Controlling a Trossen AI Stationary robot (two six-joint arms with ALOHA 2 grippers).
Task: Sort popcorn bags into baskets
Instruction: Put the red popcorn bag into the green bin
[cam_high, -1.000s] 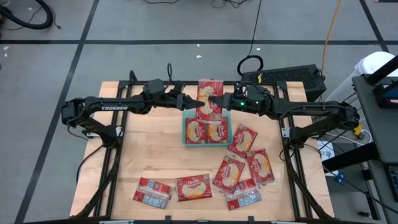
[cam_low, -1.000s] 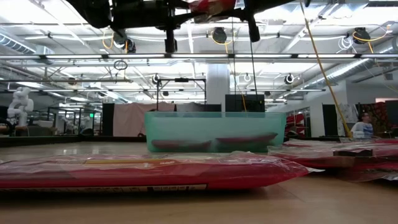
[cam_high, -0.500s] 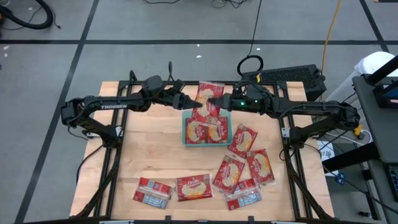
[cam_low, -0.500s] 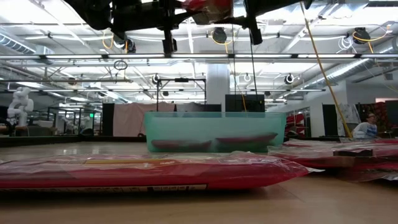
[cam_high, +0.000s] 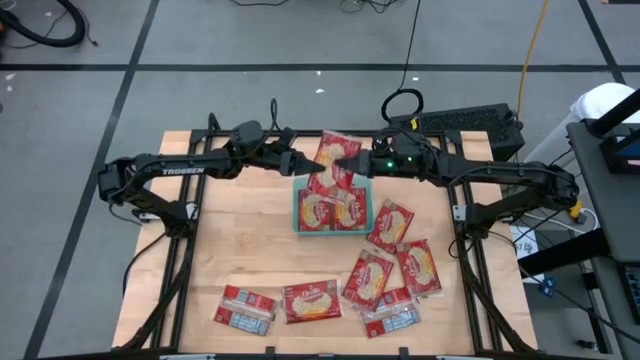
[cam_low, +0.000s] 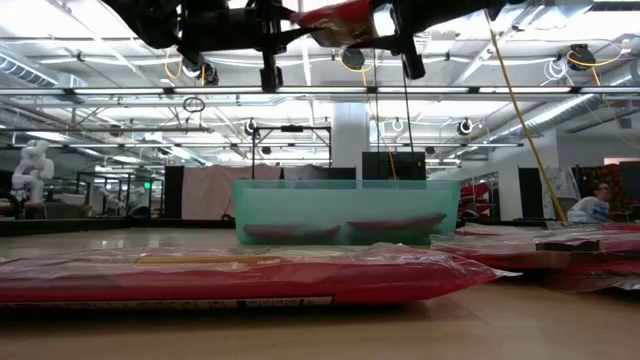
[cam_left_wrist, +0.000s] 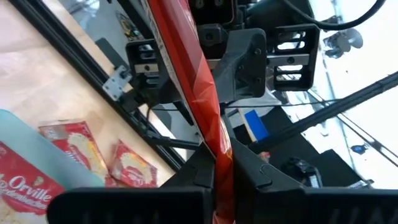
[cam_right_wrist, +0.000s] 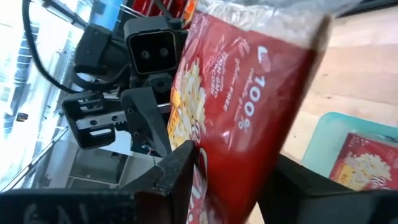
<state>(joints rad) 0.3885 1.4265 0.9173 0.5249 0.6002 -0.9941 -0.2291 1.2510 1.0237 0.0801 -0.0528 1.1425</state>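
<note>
One red popcorn bag (cam_high: 335, 160) hangs in the air over the far rim of the teal basket (cam_high: 297, 212), between my two grippers. My left gripper (cam_high: 308, 166) comes from the left and is shut on it. My right gripper (cam_high: 352, 163) comes from the right and is open, its fingers standing on either side of the bag's right end (cam_right_wrist: 249, 81). Two bags (cam_high: 315, 210) (cam_high: 348, 210) lie flat in the basket. In the low view the held bag (cam_low: 335, 15) shows at the top, above the basket (cam_low: 345, 210). My left gripper pinches the bag's left edge (cam_left_wrist: 214, 146) between its two fingers, coming level from the table's left. The bag shows edge-on between the fingers. It is lifted clear and lies slightly tilted above the basket. My right gripper's fingers (cam_right_wrist: 180, 165) stand apart around the bag; whether one touches it, I cannot tell.
Several loose bags lie on the wooden table to the right of the basket (cam_high: 390, 225) (cam_high: 415, 265) (cam_high: 368, 278). Others lie near the front edge (cam_high: 312, 300) (cam_high: 245, 308). One bag (cam_low: 230, 275) fills the foreground of the low view.
My right gripper has opened: in the low view its lower finger now stands farther below the bag. The held bag has turned a little and tipped, staying in my left gripper above the basket's far rim.
</note>
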